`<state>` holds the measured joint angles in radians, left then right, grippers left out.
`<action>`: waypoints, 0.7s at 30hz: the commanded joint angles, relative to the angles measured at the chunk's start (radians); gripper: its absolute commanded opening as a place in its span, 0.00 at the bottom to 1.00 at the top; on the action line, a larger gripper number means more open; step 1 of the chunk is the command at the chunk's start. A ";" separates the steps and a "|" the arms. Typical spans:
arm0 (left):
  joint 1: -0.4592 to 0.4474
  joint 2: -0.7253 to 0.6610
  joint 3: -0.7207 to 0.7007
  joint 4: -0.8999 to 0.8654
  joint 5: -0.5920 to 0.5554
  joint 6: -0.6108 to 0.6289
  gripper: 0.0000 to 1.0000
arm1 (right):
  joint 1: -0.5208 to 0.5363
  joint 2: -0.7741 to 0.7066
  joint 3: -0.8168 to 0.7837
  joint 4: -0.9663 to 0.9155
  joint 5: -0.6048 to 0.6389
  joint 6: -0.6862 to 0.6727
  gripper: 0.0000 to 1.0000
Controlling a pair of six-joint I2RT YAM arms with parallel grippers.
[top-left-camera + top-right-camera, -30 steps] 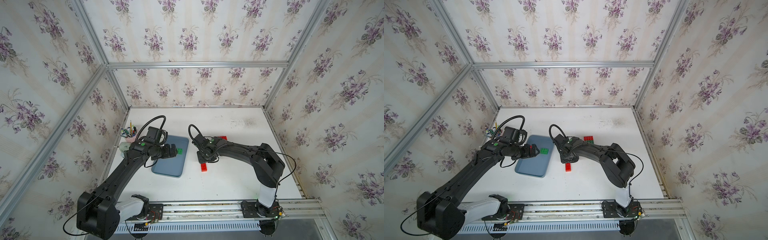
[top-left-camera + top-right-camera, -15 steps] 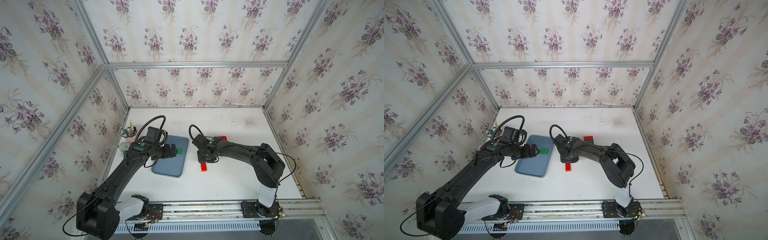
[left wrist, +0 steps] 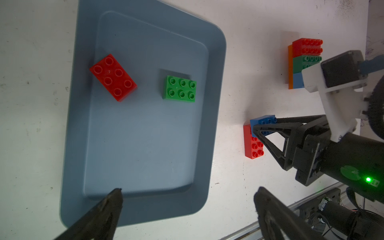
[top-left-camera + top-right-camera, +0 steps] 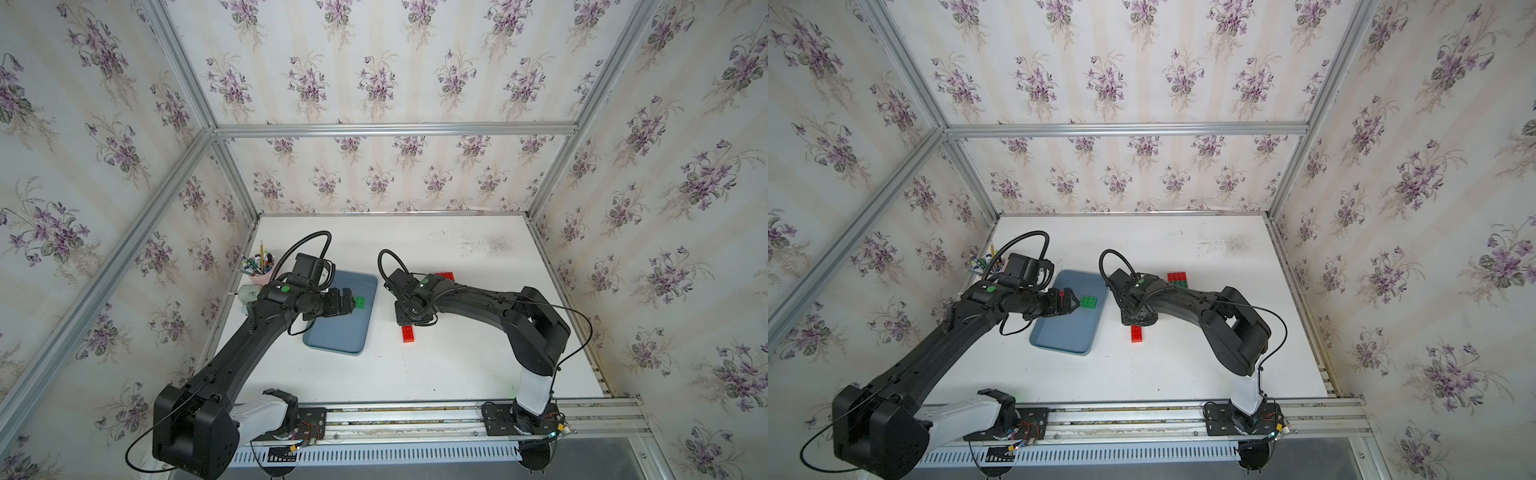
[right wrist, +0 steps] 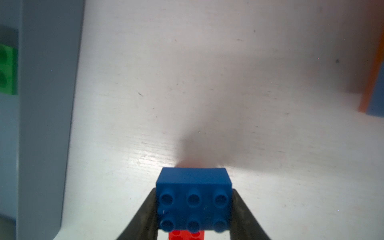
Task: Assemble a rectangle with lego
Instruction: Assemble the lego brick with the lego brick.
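The grey-blue tray (image 3: 145,145) holds two lego pieces: one red brick (image 3: 113,77), one green brick (image 3: 180,89). Beside the tray, the right pincer (image 5: 194,207) pinches one blue brick (image 5: 194,187) over a second red brick (image 3: 252,148). The left pincer (image 3: 189,189) hangs spread above the tray.

The tray (image 3: 145,145) is plain grey-blue. It holds a red brick (image 3: 113,77) and a bright green brick (image 3: 180,89). The table (image 3: 249,62) is white with grey scuffs. On it, a blue brick (image 5: 194,199) covers a second red brick (image 3: 252,147). The stacked bricks (image 3: 301,64) show red, dark green and blue, with an orange side. The wallpaper (image 4: 374,75) is cream-striped with purple flower sprays. The left arm (image 4: 249,345) and right arm (image 4: 478,303) are black with white sections. The cup (image 4: 261,278) is pink.
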<state>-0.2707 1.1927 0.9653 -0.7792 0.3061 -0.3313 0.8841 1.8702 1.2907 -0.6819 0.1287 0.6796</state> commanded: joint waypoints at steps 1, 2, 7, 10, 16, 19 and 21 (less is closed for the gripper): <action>0.001 -0.004 0.003 0.006 0.001 0.009 1.00 | -0.001 -0.009 -0.011 -0.055 0.041 -0.016 0.37; 0.001 -0.004 0.003 0.007 0.001 0.008 1.00 | 0.000 -0.013 -0.011 -0.055 0.042 -0.018 0.37; 0.001 -0.004 0.003 0.007 0.002 0.007 1.00 | -0.001 -0.018 -0.017 -0.057 0.046 -0.020 0.37; 0.001 -0.002 0.003 0.006 0.002 0.008 1.00 | -0.001 -0.013 -0.019 -0.055 0.042 -0.013 0.37; 0.000 -0.003 0.004 0.007 0.002 0.008 1.00 | 0.001 0.002 -0.020 -0.045 0.026 -0.007 0.37; 0.001 -0.003 0.004 0.005 0.002 0.008 1.00 | 0.003 0.010 -0.019 -0.049 0.028 -0.005 0.37; 0.001 -0.005 0.004 0.007 0.001 0.009 1.00 | 0.004 0.014 -0.016 -0.060 0.038 0.005 0.37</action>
<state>-0.2707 1.1923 0.9653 -0.7792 0.3065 -0.3313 0.8864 1.8668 1.2804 -0.6834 0.1566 0.6636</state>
